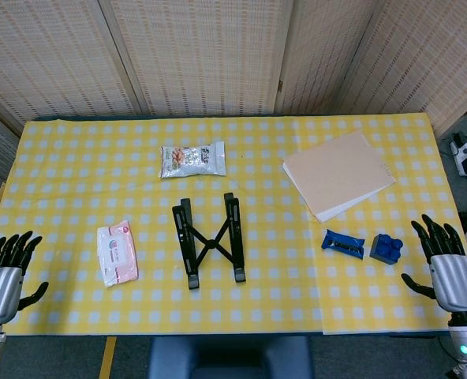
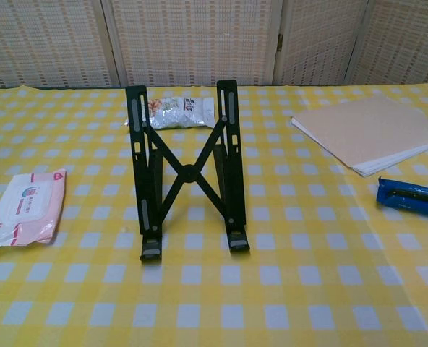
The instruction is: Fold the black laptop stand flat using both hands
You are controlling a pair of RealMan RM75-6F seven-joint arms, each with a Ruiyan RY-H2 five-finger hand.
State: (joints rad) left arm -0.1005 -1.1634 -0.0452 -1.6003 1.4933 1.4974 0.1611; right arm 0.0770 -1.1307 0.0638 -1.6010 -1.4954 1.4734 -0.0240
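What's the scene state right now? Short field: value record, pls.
surface: table with yellow checked cloth
target: black laptop stand, unfolded, raised, mid-table, untouched
left hand: at the left table edge, fingers apart, holds nothing
right hand: at the right table edge, fingers apart, holds nothing
left of stand: wipes pack
behind stand: snack packet
right side: paper stack, blue package, blue block
task progress: fold not yet begun
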